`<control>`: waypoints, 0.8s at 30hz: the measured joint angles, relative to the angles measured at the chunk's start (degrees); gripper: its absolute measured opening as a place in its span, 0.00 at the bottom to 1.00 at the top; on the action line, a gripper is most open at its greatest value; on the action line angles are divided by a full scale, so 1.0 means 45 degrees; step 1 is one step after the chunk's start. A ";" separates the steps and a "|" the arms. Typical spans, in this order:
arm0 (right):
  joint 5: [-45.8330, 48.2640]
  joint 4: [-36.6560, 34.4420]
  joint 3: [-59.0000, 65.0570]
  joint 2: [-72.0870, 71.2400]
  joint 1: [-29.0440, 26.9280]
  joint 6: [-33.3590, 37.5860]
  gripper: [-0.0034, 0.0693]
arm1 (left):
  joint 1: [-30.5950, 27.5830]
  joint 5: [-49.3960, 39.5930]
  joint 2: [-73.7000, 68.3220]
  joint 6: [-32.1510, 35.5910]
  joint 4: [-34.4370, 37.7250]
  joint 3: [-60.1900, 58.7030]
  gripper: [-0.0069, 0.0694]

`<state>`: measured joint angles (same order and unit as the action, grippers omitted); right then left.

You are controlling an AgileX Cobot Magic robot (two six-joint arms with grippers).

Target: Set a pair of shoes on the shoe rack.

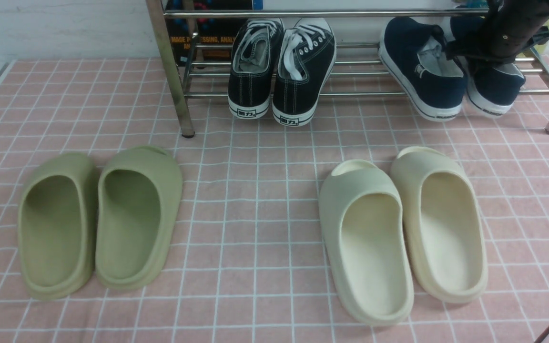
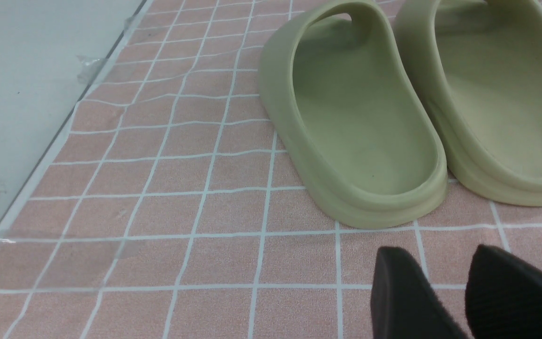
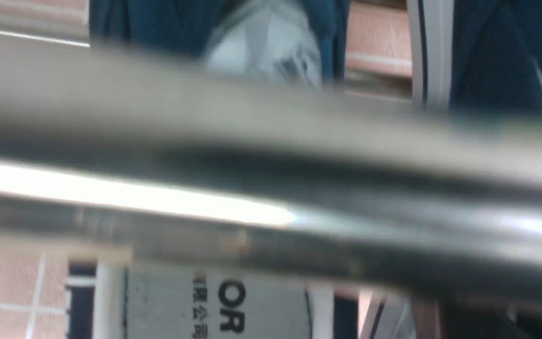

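On my front view I have the pair of navy-blue canvas slip-ons, white rubber soles, light grey-white lining, a small white logo on the side of one. Both sit upright on the lower bars of the shoe rack, toward its right end, heels out past the front edge. The two shoes lie side by side, angled, close together at the heels. I see the rack as low and wide, shiny silver metal tubes, its horizontal bars forming shelves between slanting corner posts, standing on the pink checked cloth.
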<state>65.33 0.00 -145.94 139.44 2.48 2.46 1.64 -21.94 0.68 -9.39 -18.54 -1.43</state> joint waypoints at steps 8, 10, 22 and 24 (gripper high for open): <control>-0.0125 0.0082 -0.0064 -0.0028 -0.0009 0.0000 0.40 | 0.0000 0.0000 0.0000 0.0000 0.0000 0.0000 0.40; 0.0079 0.0082 -0.0064 -0.0123 -0.0009 0.0000 0.51 | 0.0000 0.0000 0.0000 0.0000 0.0000 0.0000 0.40; 0.1381 0.0120 0.1264 -0.2699 -0.0009 0.0623 0.50 | 0.0000 0.0000 0.0000 0.0000 0.0000 0.0000 0.40; 0.1378 0.0095 0.2398 -0.3581 -0.0009 0.0623 0.40 | 0.0000 0.0000 0.0000 0.0000 0.0000 0.0000 0.40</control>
<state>71.53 0.43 -135.15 123.32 2.43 5.26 1.64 -21.94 0.68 -9.39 -18.54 -1.43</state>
